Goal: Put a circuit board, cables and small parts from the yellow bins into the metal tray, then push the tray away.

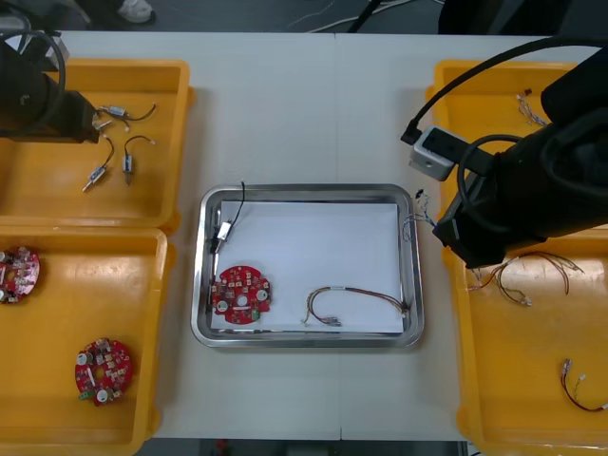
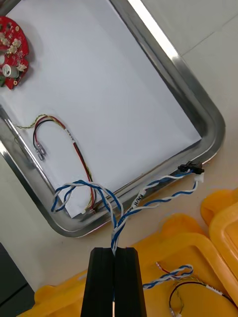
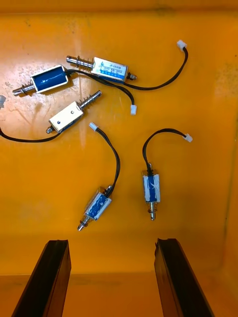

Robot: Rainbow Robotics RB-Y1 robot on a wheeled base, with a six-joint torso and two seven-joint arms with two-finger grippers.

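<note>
Cable-placing step of the tray loading. The right pincer [image 2: 115, 250] is clenched on a twisted blue and white cable [image 2: 148, 200], gripping it at a bend and holding it just outside the right rim of the metal tray [image 1: 309, 190], between the tray and the right-hand yellow bins [image 1: 532, 380]. From the grip the cable rises as two strands: one loops over the tray's right rim, the other runs along the rim and ends in a black connector [image 2: 191, 167] resting on the rim itself. Its long axis thus lies roughly along the tray's right edge, the connector end pointing toward the far side of the table [image 1: 304, 114]. The tray already holds a circuit board [image 1: 240, 294], a red and yellow cable [image 1: 351, 296] and a small metal part [image 1: 223, 231] on a black lead. The next move appears to call for carrying the cable inward over the white lining before releasing, so that neither strand hangs over the rim. The left pincer [image 3: 113, 242] hangs released above the small metal parts [image 3: 148, 188] in the far left yellow bin [image 3: 198, 59]
</note>
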